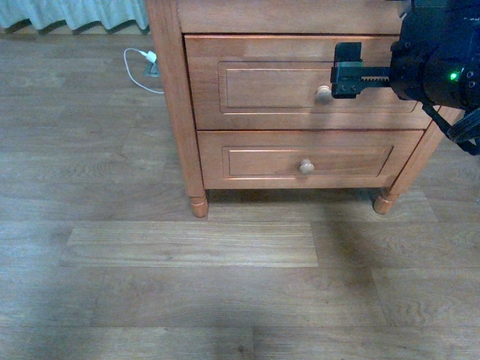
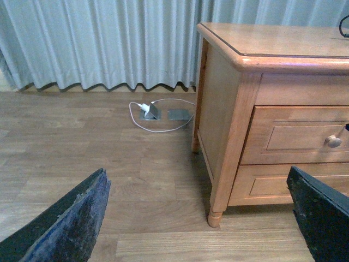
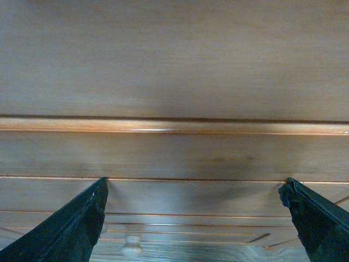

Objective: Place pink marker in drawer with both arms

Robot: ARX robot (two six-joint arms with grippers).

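The drawer (image 1: pixel 255 82) is the taller upper one of a honey-brown nightstand, and it is shut. Its pale round knob (image 1: pixel 322 94) lies just left of my right gripper (image 1: pixel 342 71), which is open and holds nothing. In the right wrist view the right gripper (image 3: pixel 199 226) faces the nightstand's front from close up, with a pale knob (image 3: pixel 131 245) low between its fingers. My left gripper (image 2: pixel 199 218) is open and empty above the floor, off to the nightstand's left side, with the drawer (image 2: pixel 305 136) to the right. The pink marker is out of view.
A shallower lower drawer (image 1: pixel 307 161) with a smaller knob sits under the tall one. The nightstand's legs (image 1: pixel 199 204) stand on wood flooring. A white cable and plug (image 2: pixel 147 112) lie by floor sockets near the pale curtain (image 2: pixel 98 43).
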